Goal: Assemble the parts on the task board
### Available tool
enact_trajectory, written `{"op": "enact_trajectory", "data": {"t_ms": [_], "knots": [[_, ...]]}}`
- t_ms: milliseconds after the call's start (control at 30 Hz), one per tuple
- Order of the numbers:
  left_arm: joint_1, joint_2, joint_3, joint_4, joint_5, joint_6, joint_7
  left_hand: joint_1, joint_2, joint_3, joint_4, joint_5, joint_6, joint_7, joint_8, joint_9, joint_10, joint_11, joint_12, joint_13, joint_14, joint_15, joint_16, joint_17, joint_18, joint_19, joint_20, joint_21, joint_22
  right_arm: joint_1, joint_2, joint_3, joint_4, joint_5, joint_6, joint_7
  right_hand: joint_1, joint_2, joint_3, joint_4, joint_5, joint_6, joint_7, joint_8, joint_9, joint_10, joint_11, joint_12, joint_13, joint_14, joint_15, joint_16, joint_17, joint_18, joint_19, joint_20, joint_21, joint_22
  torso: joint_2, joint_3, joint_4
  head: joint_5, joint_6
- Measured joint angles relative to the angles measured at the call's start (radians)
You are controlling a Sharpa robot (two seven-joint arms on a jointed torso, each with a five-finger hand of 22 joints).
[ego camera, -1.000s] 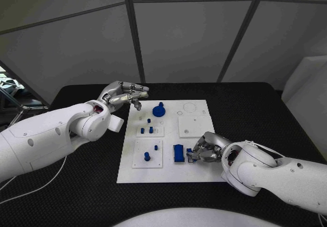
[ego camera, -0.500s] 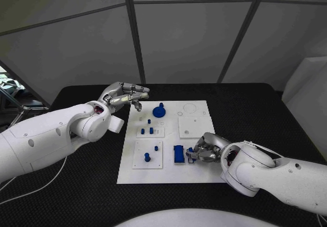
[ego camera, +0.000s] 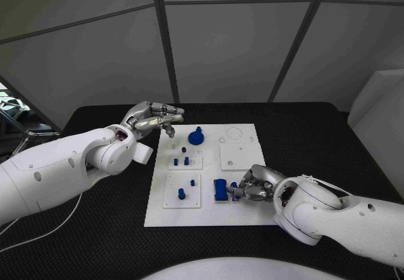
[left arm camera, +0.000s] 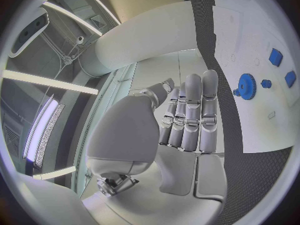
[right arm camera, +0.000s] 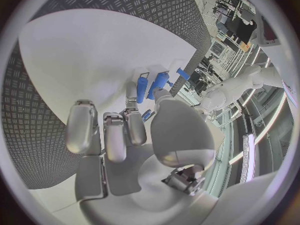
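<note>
On the white task board (ego camera: pixel 244 219) in the middle of the black tabletop (ego camera: pixel 320 134), work partly done, by the look of it. At the far end, a blue gear (ego camera: pixel 196 137) seated flat with a small peg (ego camera: pixel 198 128) just beyond it. In the middle-left block (ego camera: pixel 186 163), short blue pegs (ego camera: pixel 176 161) standing upright; in the near-left block (ego camera: pixel 184 189), two more, one of them a taller peg (ego camera: pixel 181 193). Seemingly placed, all of these (though how firmly seated cannot be told).

Still unfilled: the plain square plate (ego camera: pixel 237 156) right of centre, and the round recesses (ego camera: pixel 234 133) at the far right corner.

Near the board's right edge, the right hand (ego camera: pixel 255 185) raised over the surface, fingers curled toward a small blue part (ego camera: pixel 234 190) just beside the long blue bar (ego camera: pixel 220 189). Above that small piece rather than touching it, apparently; a true grip cannot be confirmed, since the wrist view shows fingers (right arm camera: pixel 115 135) bent above the blue pieces (right arm camera: pixel 152 84) with a gap between.

At the board's far left corner, the left hand (ego camera: pixel 154 118) raised above the tabletop, fingers loosely apart, holding nothing.

Probably somewhere past halfway, with the bar-side pieces and the right-hand slots left to do.
</note>
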Motion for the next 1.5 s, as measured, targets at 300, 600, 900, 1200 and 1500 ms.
{"op": "enact_trajectory", "data": {"t_ms": [300,600,900,1200,1500], "knots": [[0.0,0.0,0.0,-0.001,0.0,0.001,-0.001,0.0,0.0,0.0,0.0,0.0,0.0,0.0,0.0,0.0,0.0,0.0,0.0,0.0,0.0,0.0,0.0,0.0,0.0,0.0,0.0,0.0,0.0,0.0,-0.006,0.0,0.011,-0.015,-0.001,0.0,0.0,0.0,-0.003,-0.003,0.0,0.0,0.0,0.001,0.002,0.0,0.0,0.0,0.0,0.0,0.0,0.0,0.0,0.0,0.0,0.0,0.0,0.0,0.0,0.0,0.0004,0.0,0.0],[0.0,0.001,0.0,-0.002,0.0,0.002,-0.001,0.0,0.0,0.0,0.0,0.0,0.0,0.0,0.0,0.0,0.0,0.0,0.0,0.0,0.0,0.0,0.0,0.0,0.0,0.0,0.0,0.0,0.0,0.0,-0.019,0.0,0.027,-0.028,-0.001,0.002,0.035,0.015,-0.011,-0.015,0.01,-0.005,-0.005,0.011,0.01,-0.003,-0.003,0.004,0.0,0.004,-0.004,0.0,0.0,0.0,0.004,-0.004,0.0,0.0,0.0,0.0001,0.0005,0.0,0.0],[0.0,0.001,0.0,-0.003,0.0,0.002,-0.002,0.0,0.0,0.0,0.0,0.0,0.0,0.0,0.0,0.0,0.0,0.0,0.0,0.0,0.0,0.0,0.0,0.0,0.0,0.0,0.0,0.0,0.0,0.0,-0.035,0.0,0.024,-0.041,0.0,0.007,0.18,0.021,0.002,-0.085,-0.089,-0.013,-0.013,0.02,0.02,0.0,-0.007,0.004,0.0,0.0,-0.007,0.0,0.001,0.0,0.0,-0.007,0.0,0.0,0.0,-0.0003,0.0005,-0.004,0.003],[0.0,0.003,0.0,-0.005,0.0,0.002,-0.002,0.0,0.0,0.0,0.0,0.0,0.0,0.0,0.0,0.0,0.001,0.0,0.0,0.0,0.0,0.0,0.0,0.0,0.0,0.0,0.0,0.0,0.0,0.0,-0.041,0.0,-0.011,-0.054,-0.007,0.045,0.258,0.026,0.009,-0.127,-0.203,-0.024,-0.009,0.02,0.02,0.0,-0.007,-0.001,0.004,0.0,-0.007,0.0,0.001,0.0,0.0,-0.007,-0.006,-0.003,-0.001,-0.0004,0.0012,-0.007,0.006],[0.0,0.004,0.0,-0.005,0.0,0.002,-0.002,0.0,0.0,0.0,0.0,0.0,0.0,0.0,0.0,0.0,0.001,0.0,0.0,0.0,0.0,0.0,0.0,0.0,0.0,0.0,0.0,0.0,0.0,0.002,-0.027,0.001,-0.027,-0.061,-0.011,0.067,0.265,0.033,0.012,-0.13,-0.214,-0.02,-0.013,0.025,0.02,0.0,-0.007,0.003,0.004,0.0,-0.007,0.0,0.0,0.0,0.0,-0.007,-0.006,0.0,0.0,-0.0005,0.0023,-0.007,0.01]]}}
